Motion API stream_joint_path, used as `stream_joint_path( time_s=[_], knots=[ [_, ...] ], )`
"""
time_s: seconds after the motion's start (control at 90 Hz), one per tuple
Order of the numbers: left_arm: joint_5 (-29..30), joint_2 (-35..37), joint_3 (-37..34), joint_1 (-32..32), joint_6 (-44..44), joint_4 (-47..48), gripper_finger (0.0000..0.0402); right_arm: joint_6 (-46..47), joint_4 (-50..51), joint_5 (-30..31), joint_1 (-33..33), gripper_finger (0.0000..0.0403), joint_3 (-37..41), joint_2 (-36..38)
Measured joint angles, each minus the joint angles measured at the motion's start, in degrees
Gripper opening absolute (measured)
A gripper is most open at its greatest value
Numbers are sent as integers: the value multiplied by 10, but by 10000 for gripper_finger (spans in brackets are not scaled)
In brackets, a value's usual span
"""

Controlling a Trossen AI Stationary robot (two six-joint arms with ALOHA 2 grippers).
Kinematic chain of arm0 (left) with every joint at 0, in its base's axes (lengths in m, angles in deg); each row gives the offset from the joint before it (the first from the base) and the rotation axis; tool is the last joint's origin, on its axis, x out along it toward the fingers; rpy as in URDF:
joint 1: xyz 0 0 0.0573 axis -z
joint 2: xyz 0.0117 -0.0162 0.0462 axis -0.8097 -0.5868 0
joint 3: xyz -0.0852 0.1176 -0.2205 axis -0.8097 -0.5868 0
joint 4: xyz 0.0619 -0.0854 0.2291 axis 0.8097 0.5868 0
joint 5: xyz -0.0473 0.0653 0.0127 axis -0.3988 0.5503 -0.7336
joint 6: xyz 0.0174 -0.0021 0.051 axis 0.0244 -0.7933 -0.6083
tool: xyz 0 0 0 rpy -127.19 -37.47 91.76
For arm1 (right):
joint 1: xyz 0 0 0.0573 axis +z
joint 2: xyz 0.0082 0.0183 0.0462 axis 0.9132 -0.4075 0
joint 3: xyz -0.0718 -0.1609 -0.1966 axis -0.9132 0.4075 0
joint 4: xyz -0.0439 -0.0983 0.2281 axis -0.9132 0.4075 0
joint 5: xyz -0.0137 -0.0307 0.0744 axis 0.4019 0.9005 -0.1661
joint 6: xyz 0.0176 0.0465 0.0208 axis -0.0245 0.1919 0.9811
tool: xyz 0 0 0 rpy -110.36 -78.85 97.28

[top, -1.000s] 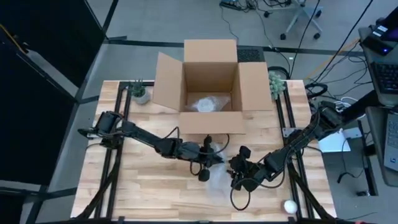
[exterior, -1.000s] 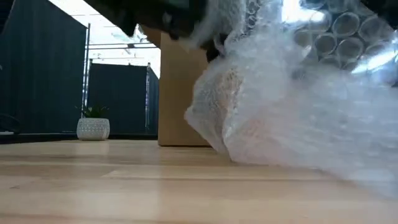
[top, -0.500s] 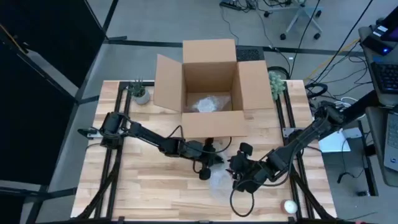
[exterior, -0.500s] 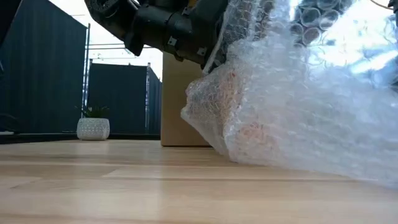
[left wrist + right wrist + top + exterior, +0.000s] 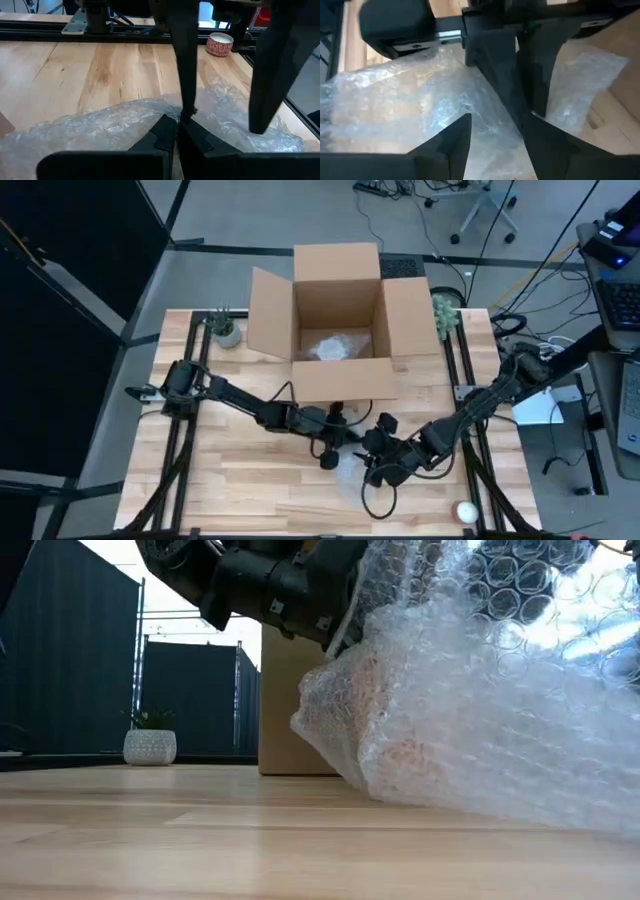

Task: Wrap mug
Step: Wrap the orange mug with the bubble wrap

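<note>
An open cardboard box [image 5: 338, 330] sits at twelve o'clock on the table [image 5: 230, 480]. A potted plant [image 5: 223, 327] stands at ten o'clock beside it, another plant [image 5: 444, 313] at two. The bubble wrap bundle [image 5: 352, 470] lies at six o'clock from the box, near the table's middle. A small candle [image 5: 467, 511] rests at five o'clock.

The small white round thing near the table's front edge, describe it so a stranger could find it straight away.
Start at the open cardboard box at the table's back and cross to the front right corner. Past the right gripper lies a small round object, alone on bare wood and opaque, unlike the clear bubble wrap.
</note>
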Motion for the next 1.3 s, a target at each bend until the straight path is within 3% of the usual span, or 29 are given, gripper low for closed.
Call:
stream_joint_path(
  time_s=[0.467,1.3],
  knots=[
    [4,22,-1,0,2,18,1,-10,3,4,-8,160,-3,-52],
    [1,227,11,14,0,213,2,-6,10,-6,-8,160,0,-53]
  ],
)
